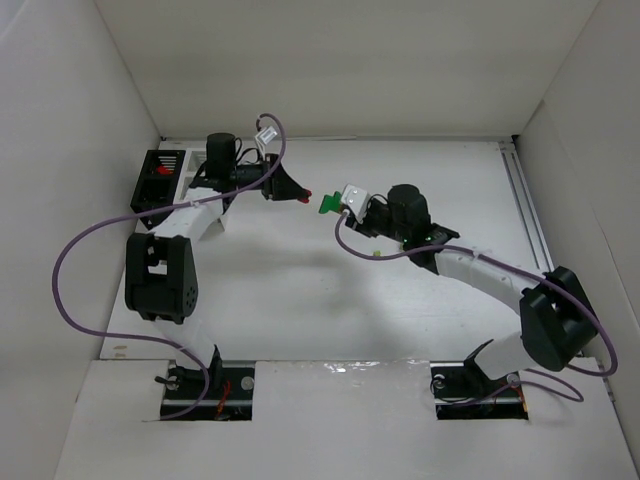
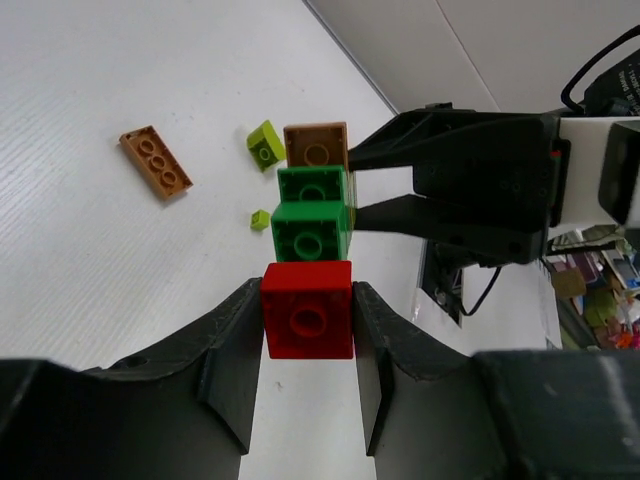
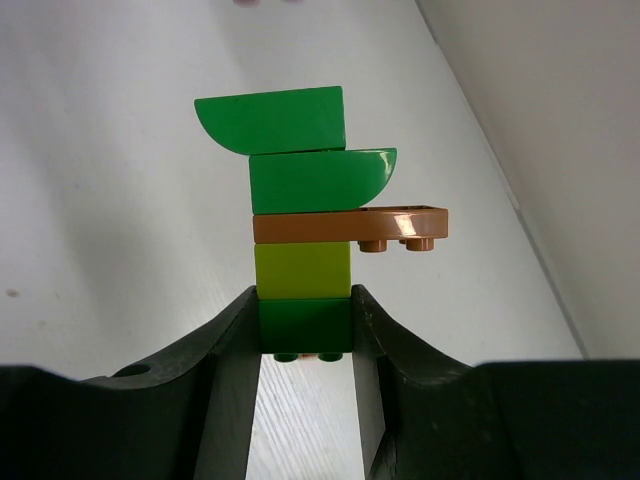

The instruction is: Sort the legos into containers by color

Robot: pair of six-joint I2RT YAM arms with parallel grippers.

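Observation:
My left gripper [image 1: 297, 192] is shut on a red lego [image 2: 307, 310], held above the table. My right gripper [image 1: 340, 202] faces it, shut on the dark green bottom brick [image 3: 305, 325] of a lego cluster [image 1: 326, 203]. The cluster stacks yellow-green [image 3: 302, 270], an orange plate [image 3: 350, 225] and two curved green pieces [image 3: 320, 178]. In the left wrist view the red lego sits right in front of the cluster [image 2: 312, 228]; I cannot tell if they touch. The black bin [image 1: 150, 188] and white bin [image 1: 196, 162] stand at the far left; something red lies in the black one.
Loose on the table below are an orange plate [image 2: 155, 160], a yellow-green brick [image 2: 265, 143] and a tiny yellow-green piece [image 2: 260, 219]. A tiny yellow-green piece [image 1: 374, 252] lies near the right arm. White walls enclose the table on three sides.

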